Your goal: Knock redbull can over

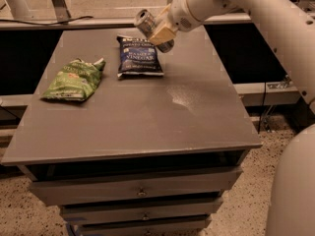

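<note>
— Grey bench (pixel 147 122): condition of the surface?

— Flat, matt, with a pale glare patch towards the right edge. A green chip bag (pixel 74 80) lies near the left edge. A dark blue chip bag (pixel 139 56) lies towards the far edge.

— Location of the redbull can (pixel 145 18)?

— By the far edge, just beside the blue bag's far right corner. It is tilted, shiny top leaning left. Its base is clear of the bench.

— Gripper (pixel 160 32)?

— Closed on the can's body, tan fingers either side. The white arm (pixel 236 1) enters from the right.

— Surroundings?

— Drawers (pixel 140 191) with small knobs below the near edge; speckled floor (pixel 19 205).
</note>
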`<state>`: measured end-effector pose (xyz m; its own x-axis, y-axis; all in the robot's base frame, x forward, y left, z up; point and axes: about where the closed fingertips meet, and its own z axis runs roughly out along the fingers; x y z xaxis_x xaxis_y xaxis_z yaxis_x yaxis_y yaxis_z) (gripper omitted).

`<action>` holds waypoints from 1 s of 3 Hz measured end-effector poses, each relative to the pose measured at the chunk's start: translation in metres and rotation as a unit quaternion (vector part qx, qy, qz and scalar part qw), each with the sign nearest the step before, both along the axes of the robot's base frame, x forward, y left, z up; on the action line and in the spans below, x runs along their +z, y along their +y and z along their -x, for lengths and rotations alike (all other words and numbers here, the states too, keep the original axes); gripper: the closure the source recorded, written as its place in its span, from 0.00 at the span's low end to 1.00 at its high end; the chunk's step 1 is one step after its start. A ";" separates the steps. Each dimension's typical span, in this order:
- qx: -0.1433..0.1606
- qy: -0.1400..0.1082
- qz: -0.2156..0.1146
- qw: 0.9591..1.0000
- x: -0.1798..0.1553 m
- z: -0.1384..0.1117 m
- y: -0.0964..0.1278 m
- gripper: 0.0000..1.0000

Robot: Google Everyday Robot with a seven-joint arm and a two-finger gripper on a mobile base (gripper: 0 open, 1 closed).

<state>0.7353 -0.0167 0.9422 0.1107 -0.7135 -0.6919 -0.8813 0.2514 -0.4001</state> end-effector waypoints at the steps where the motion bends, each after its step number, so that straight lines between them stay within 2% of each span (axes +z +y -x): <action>1: 0.028 -0.009 0.072 0.997 -0.006 0.031 0.012 1.00; 2: 0.051 -0.016 0.154 0.987 -0.010 0.064 0.016 1.00; 3: 0.056 -0.001 0.223 0.973 -0.014 0.081 0.005 1.00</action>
<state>0.6546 -0.0120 0.9284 0.2064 -0.9263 -0.3152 -0.8920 -0.0457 -0.4497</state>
